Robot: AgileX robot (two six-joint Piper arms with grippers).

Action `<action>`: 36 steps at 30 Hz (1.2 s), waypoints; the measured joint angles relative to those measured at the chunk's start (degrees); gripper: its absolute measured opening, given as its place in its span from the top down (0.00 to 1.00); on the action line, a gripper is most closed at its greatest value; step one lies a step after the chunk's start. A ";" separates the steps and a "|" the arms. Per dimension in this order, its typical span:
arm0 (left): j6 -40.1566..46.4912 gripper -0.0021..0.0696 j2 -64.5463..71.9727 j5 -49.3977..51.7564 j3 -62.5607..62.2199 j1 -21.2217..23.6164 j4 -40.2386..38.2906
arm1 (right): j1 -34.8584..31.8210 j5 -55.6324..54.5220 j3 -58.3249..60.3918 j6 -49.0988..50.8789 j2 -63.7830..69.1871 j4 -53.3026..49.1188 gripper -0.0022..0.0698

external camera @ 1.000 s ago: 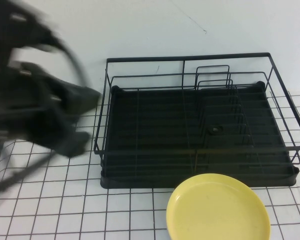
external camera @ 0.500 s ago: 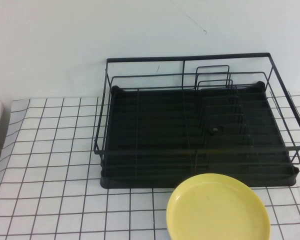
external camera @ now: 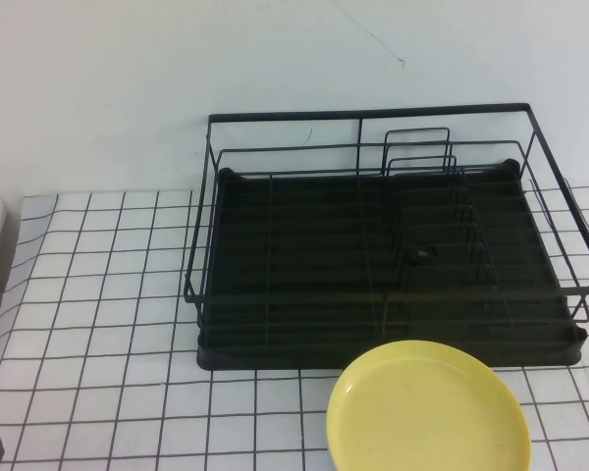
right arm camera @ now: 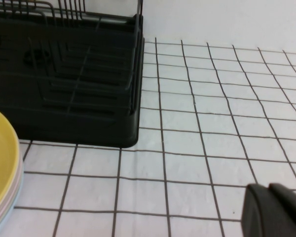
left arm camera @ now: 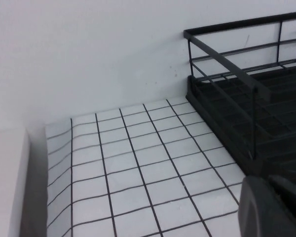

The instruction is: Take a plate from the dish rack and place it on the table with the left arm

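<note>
— Looking down, we find the yellow plate (external camera: pixel 428 410) on top of a stack of plates, lower right of the frame, just in front of the dish rack (external camera: pixel 388 235).

— Agreed. The left gripper (left arm camera: pixel 272 207) and right gripper (right arm camera: pixel 274 210) show only as dark tips in the wrist views' lower right corners; their fingers are shut.

You are looking at a staged lab tabletop: a grid-printed white cloth covers the table (external camera: pixel 98 294), a bare white wall (external camera: pixel 275 59) behind it.
</note>
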 joint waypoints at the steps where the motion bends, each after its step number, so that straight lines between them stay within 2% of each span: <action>1: 0.93 0.97 -1.12 0.65 0.00 0.24 0.11 | 0.00 0.00 0.00 0.00 0.00 0.00 0.97; 10: 3.10 0.97 -2.92 9.40 0.00 4.65 1.98 | 0.00 0.00 0.00 0.00 0.00 0.12 0.97; 17: 3.19 0.97 -2.92 12.50 -0.11 5.10 1.96 | 0.00 0.00 0.00 0.00 0.00 0.21 0.97; 20: -0.26 0.97 -2.92 10.97 -0.11 5.10 -1.05 | 0.00 0.00 0.00 0.00 0.00 0.21 0.97; 24: -4.90 0.97 -3.04 6.33 -0.01 5.10 -9.25 | 0.00 0.00 0.00 0.00 0.00 0.21 0.97; 26: -5.54 0.97 -3.04 5.19 -0.01 4.97 -10.02 | 0.00 0.00 0.00 0.00 0.00 0.21 0.97; 30: -5.67 0.97 -3.04 4.96 -0.01 4.32 -5.51 | 0.00 0.00 0.00 0.00 0.00 0.21 0.97; 33: -7.94 0.97 -3.04 5.35 -0.01 4.12 2.23 | 0.00 0.00 0.00 0.00 0.00 0.21 0.97; 36: -11.76 0.97 -3.04 9.80 -0.01 4.12 10.07 | 0.00 0.00 0.00 0.00 0.00 0.21 0.97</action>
